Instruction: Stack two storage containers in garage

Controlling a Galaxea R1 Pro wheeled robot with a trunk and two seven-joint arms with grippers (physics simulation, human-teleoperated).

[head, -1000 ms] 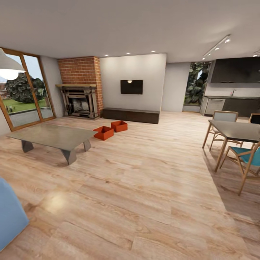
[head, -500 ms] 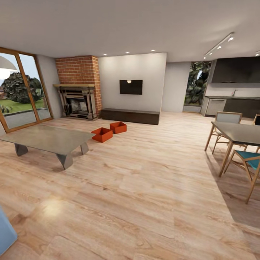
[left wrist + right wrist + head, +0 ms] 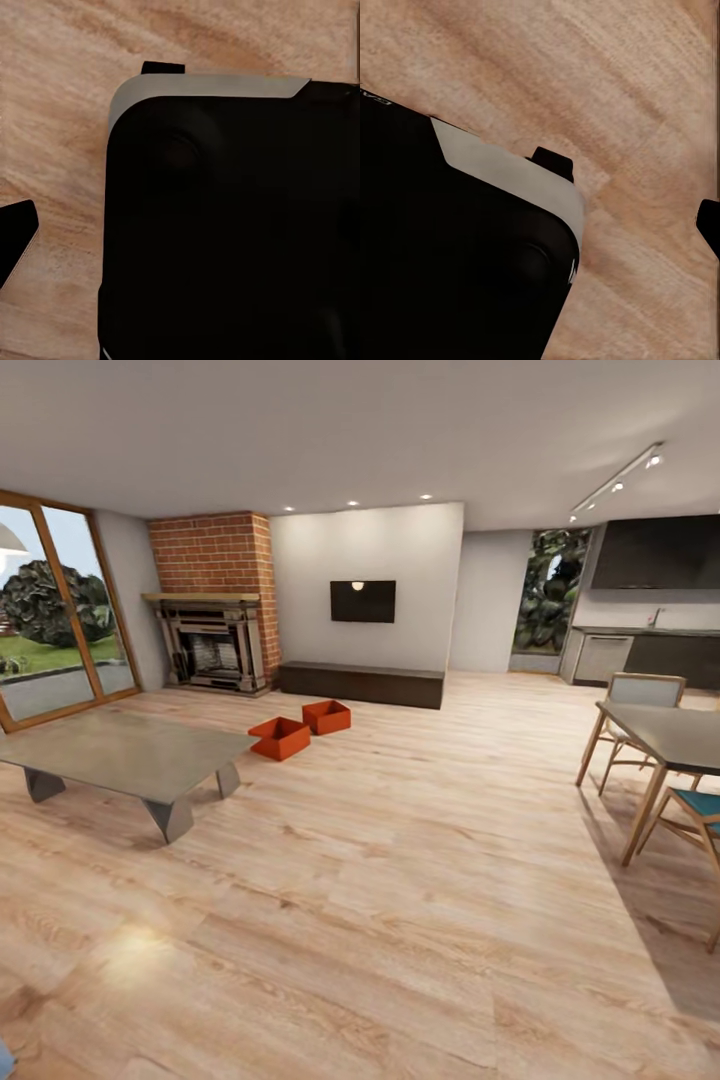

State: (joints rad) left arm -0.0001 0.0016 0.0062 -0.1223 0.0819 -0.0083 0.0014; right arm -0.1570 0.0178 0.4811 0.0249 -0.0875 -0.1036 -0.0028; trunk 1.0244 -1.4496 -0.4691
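Two orange-red storage containers stand side by side on the light wood-plank floor of the living room, far ahead in the head view: the nearer one (image 3: 280, 738) and the farther one (image 3: 327, 716), close to the long dark low cabinet (image 3: 361, 683). My left gripper (image 3: 88, 154) hangs over the plank floor beside the robot's black base (image 3: 232, 225), its fingers spread apart with nothing between them. My right gripper (image 3: 631, 193) is open in the same way, above bare planks.
A low grey coffee table (image 3: 120, 753) stands left of the containers. The red-brick fireplace (image 3: 213, 600) and glass doors (image 3: 50, 620) are at the back left. A dining table (image 3: 665, 732) with chairs (image 3: 700, 810) stands at the right. A wide stretch of plank floor (image 3: 380, 880) lies ahead.
The whole head view has shifted as the camera moved: the blue sofa corner has slid out at the lower left and the dining set has drifted right. The containers stay where they were.
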